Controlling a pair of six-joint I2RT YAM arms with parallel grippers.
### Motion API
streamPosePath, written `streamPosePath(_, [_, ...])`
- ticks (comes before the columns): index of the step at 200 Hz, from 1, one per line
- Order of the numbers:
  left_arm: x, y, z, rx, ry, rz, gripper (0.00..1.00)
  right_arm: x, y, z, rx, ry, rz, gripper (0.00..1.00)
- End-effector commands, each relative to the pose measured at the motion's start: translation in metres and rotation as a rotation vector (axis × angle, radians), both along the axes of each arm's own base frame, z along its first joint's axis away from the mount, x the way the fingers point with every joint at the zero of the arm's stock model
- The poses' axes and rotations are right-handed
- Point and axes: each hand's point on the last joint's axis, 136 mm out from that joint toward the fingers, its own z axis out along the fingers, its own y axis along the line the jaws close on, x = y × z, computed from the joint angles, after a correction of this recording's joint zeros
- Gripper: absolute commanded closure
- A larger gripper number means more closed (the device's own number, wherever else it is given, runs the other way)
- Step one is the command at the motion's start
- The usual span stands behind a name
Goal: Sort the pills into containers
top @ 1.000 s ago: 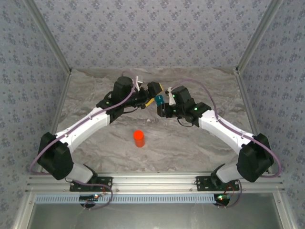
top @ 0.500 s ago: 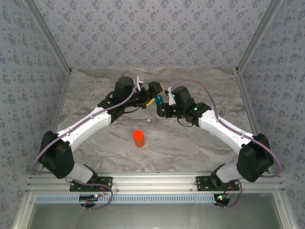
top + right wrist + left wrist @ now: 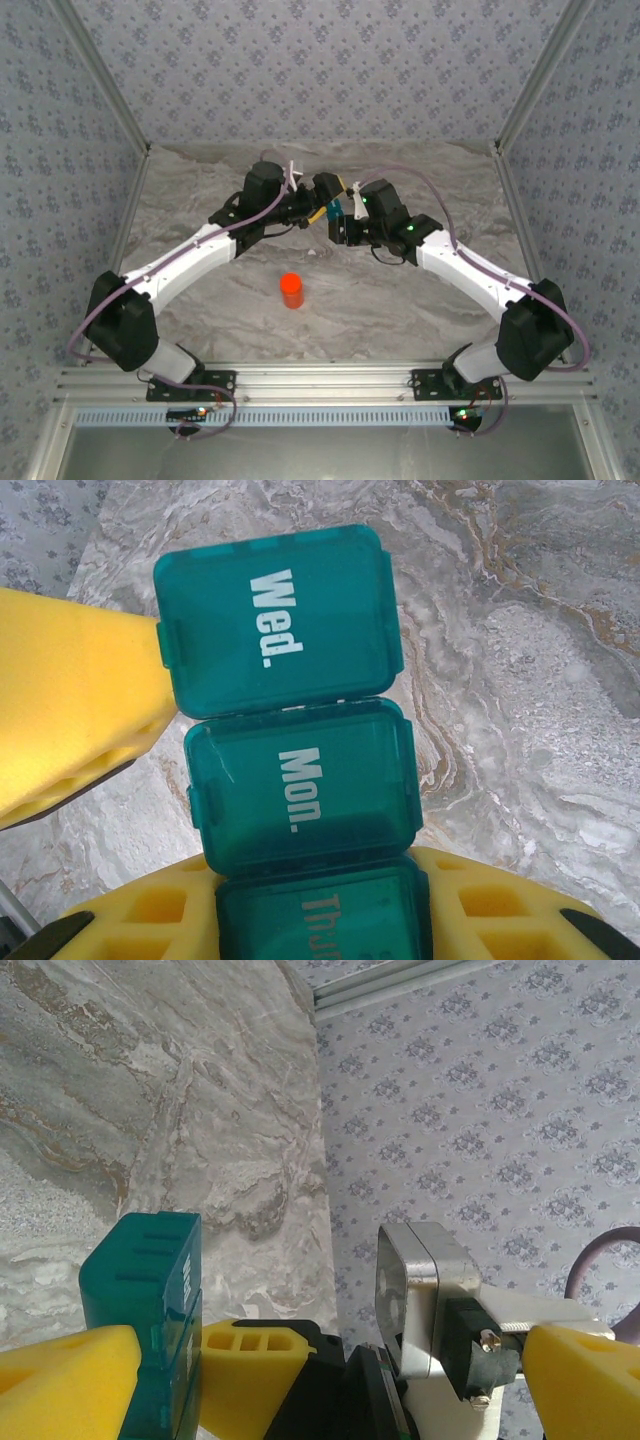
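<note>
The containers [image 3: 290,690] are a teal box with closed lids marked Wed., Mon. and Thu. My right gripper [image 3: 315,910] is shut on its Thu. end and holds it above the table, as the top view also shows for the containers [image 3: 335,208]. My left gripper [image 3: 320,1380] stands open around the box's other end [image 3: 145,1300]. One of its yellow fingers [image 3: 70,700] sits at the side of the Wed. lid. From above, the left gripper [image 3: 322,195] and right gripper [image 3: 342,218] meet at the far middle. The pills are out of view.
An orange cylindrical bottle [image 3: 291,290] stands upright on the marble table [image 3: 400,300], nearer the arm bases and apart from both arms. Patterned walls [image 3: 320,70] close in the back and sides.
The left arm has edged slightly to the right, toward the box. The right arm and the box have stayed put.
</note>
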Motion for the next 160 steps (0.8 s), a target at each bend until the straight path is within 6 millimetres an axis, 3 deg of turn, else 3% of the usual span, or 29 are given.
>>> streamPosePath(1, [0.002, -0.007, 0.022, -0.033, -0.046, -0.005, 0.02, 0.003, 0.005, 0.008, 0.032, -0.007, 0.008, 0.62])
streamPosePath(87, [-0.003, -0.015, 0.032, -0.046, -0.059, -0.024, 0.02, 0.002, 0.006, 0.005, 0.030, -0.002, 0.010, 0.62])
streamPosePath(160, [-0.010, -0.016, 0.055, -0.094, -0.081, -0.025, 0.02, 0.008, 0.002, -0.002, 0.016, 0.011, -0.006, 0.63])
